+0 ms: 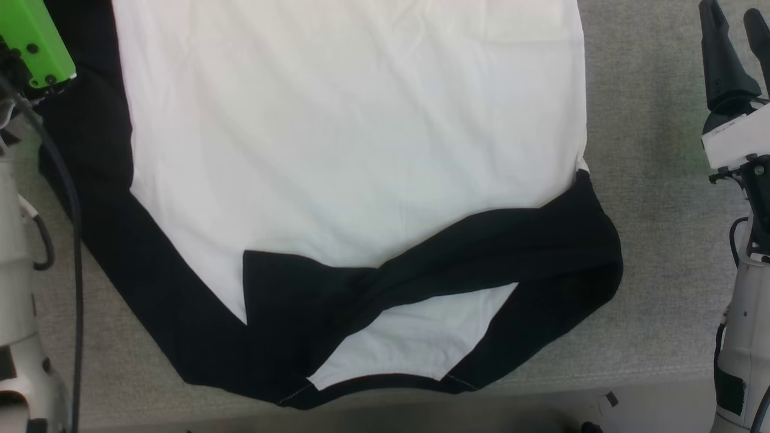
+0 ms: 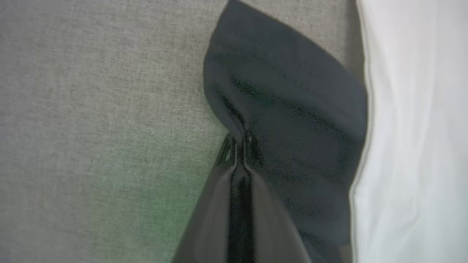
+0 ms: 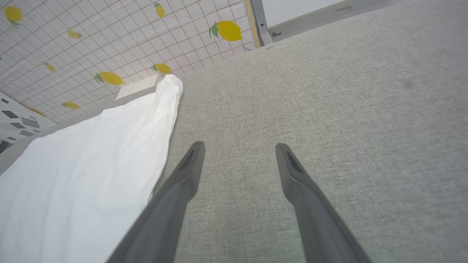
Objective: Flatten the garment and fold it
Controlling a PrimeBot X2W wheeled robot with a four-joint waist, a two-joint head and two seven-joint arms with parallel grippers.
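Grey woven cloth covers the worktop (image 1: 656, 180) where the garment (image 1: 361, 150), a white raglan shirt with black sleeves, lies spread with its black-trimmed neckline (image 1: 385, 379) at the edge nearest the robot. The white body is mostly smooth, with faint creases.

The right sleeve (image 1: 481, 252) is folded inward across the chest. Its squared end rests on the white cloth, and a white wedge shows between the sleeve and the neckline. The left sleeve (image 1: 90, 150) runs up the shirt's left side, just beside the white body.

At that sleeve, the left gripper (image 2: 239, 142) has its jaws clenched on a pinch of black cloth, which puckers into ridges where the tips meet. A green housing (image 1: 36, 36) on that arm sits over the sleeve at the upper left of the head view, with a dark cable (image 1: 75, 240) trailing below it.

The right gripper (image 3: 239, 149) hangs over bare grey cloth to the shirt's right, jaws released and spread wide, grasping nothing. Its left finger is well clear of the white side edge of the shirt. Beyond the worktop stands a tiled wall with a lemon print (image 3: 91, 36).
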